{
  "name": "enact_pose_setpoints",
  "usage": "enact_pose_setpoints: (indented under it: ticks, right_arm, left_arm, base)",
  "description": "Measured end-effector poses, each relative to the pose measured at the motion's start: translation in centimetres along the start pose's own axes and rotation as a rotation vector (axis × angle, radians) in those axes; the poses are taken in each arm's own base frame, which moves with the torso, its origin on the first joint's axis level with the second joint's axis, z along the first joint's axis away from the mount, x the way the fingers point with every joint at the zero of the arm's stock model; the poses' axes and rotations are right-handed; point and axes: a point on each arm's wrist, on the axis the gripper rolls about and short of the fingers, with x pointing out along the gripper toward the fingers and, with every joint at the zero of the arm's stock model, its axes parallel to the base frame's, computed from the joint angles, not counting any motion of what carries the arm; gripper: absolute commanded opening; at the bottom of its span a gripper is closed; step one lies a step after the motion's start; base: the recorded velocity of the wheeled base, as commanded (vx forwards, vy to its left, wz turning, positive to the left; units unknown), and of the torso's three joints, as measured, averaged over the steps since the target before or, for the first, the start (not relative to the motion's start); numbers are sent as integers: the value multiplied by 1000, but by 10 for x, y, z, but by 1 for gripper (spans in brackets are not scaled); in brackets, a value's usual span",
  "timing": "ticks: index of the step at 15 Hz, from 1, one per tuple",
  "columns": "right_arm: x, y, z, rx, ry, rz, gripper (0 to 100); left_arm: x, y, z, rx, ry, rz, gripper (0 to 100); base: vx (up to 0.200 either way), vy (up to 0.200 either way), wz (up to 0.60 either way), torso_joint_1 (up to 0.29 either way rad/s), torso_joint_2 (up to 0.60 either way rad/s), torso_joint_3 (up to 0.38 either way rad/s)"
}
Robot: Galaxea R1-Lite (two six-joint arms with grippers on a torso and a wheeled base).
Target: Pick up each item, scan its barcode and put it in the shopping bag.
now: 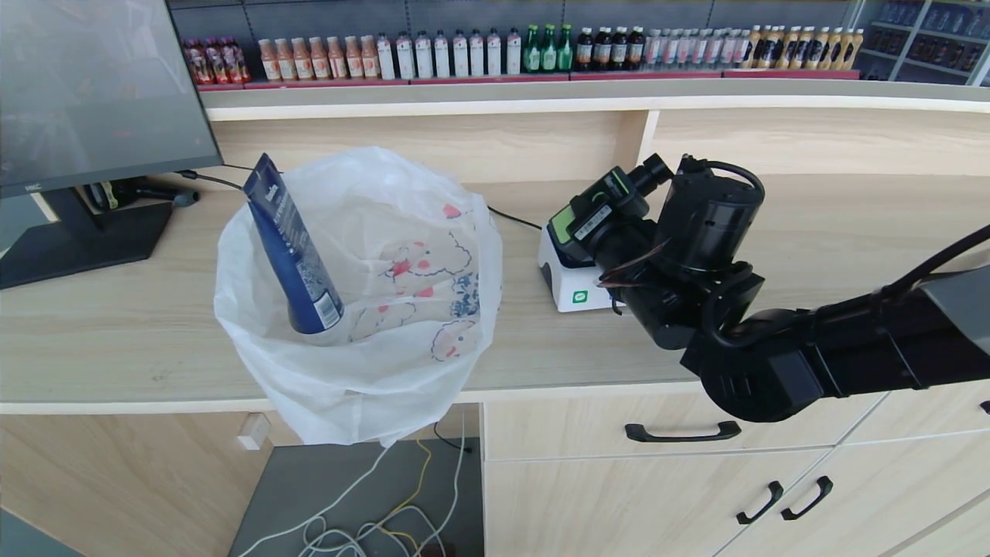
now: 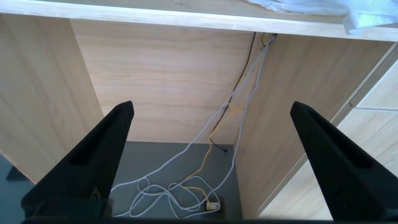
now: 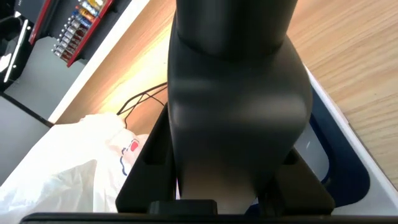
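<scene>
The left gripper (image 2: 211,106) is staying in front of the table's (image 1: 116,333) edge with its jaws spread wide and nothing between them. It is facing the open recess under the table, where loose cables (image 2: 186,180) are lying on the floor.

The right gripper (image 3: 230,180) is holding its jaws pressed against the sides of a dark item (image 1: 599,213). The item is carrying a green label and a small white sticker and ending in a black cap. It is hovering over the white scanner (image 1: 572,294), which is sitting on the table just to the right of the shopping bag (image 1: 433,255); whether item and scanner are touching cannot be told.

The bag, translucent white with cartoon prints, is standing open on the table and sagging over the front edge. A blue tube (image 1: 294,247) is leaning inside it against the bag's left wall, cap end down. The held item is staying beside the bag, not over its mouth.

A monitor (image 1: 93,85) is standing on the table at the far left. A shelf of bottles (image 1: 503,50) is running along the back. Drawers with black handles (image 1: 681,433) are sitting beneath the table on the right.
</scene>
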Motion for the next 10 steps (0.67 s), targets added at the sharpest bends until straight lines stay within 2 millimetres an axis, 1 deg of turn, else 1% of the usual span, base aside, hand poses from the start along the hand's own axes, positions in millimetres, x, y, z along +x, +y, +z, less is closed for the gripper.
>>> enact_pose_setpoints:
  ticks: [10]
  right_arm:
    - [-1,0,2,3,-15,-18,0]
  left_arm:
    - [0,0,0,0,0,0,100]
  base:
    - [0,0,0,0,0,0]
